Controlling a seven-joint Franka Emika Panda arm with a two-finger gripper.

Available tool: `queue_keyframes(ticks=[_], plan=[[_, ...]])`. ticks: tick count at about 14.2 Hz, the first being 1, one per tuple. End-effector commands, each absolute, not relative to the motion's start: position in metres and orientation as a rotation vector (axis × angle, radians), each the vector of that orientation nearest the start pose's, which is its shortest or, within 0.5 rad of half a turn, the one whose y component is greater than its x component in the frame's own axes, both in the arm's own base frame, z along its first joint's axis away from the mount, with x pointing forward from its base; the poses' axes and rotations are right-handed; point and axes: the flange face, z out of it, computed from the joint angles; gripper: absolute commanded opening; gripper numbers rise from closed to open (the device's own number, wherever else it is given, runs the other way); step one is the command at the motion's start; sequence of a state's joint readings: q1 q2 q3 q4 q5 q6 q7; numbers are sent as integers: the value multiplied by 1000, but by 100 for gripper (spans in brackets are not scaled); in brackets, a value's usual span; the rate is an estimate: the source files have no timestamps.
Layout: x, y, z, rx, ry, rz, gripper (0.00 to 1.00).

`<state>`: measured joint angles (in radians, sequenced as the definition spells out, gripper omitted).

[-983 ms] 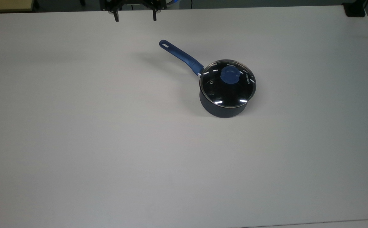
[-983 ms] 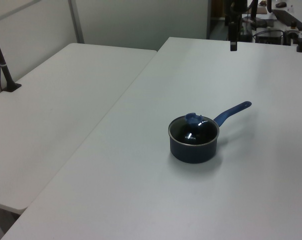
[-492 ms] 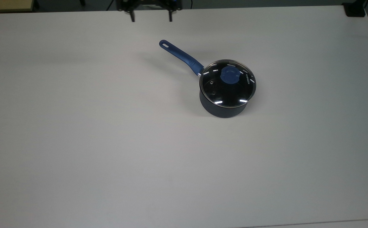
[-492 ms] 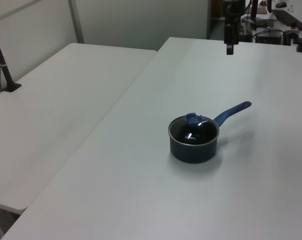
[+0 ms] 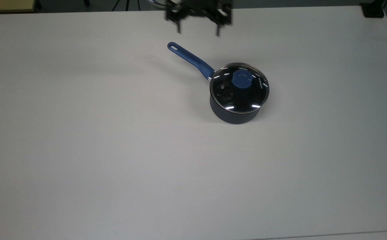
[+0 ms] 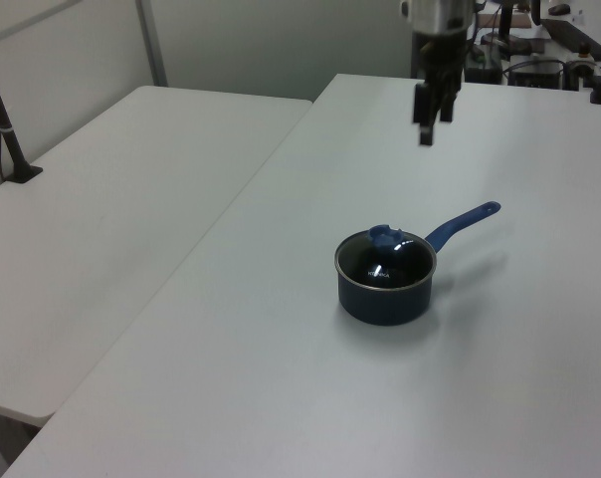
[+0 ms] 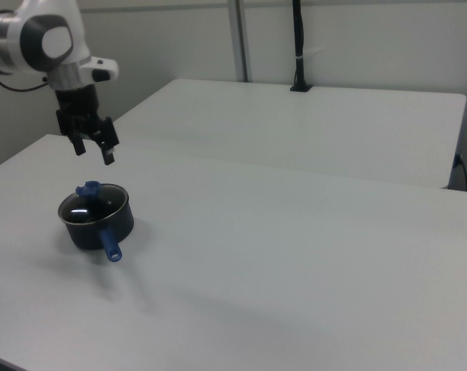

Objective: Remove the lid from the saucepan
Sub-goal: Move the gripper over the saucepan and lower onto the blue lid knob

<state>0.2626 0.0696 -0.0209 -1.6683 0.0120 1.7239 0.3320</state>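
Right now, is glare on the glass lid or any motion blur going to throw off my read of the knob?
In the top view the lid carries short white reflection streaks around its rim, but the blue knob stays clean and readable. The open gripper is smeared by motion blur in the top view. In the left view one bright glint sits on the glass below the knob. In the right view, glare is slight.

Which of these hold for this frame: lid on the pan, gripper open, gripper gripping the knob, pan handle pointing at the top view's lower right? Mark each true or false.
1. The lid sits on the saucepan. True.
2. The gripper is open. True.
3. The gripper grips the knob. False: it hangs in the air, apart from the lid.
4. The handle points to the top view's lower right. False: it points to the upper left.
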Motion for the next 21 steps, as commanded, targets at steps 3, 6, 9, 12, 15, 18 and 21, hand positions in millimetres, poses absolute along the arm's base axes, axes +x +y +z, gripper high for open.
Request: queue_keyframes(ticks=[3, 6, 9, 12, 15, 18, 21], plan=[[586, 206, 496, -3105, 232, -34, 100], [592, 229, 462, -3117, 194, -3, 100], [605, 253, 448, -3123, 170, -3, 100], [615, 254, 427, -3135, 224, 25, 100], [622, 255, 424, -3134, 227, 10, 100], [624, 258, 417, -3142, 216, 23, 99], [622, 258, 418, -3147, 213, 33, 91]])
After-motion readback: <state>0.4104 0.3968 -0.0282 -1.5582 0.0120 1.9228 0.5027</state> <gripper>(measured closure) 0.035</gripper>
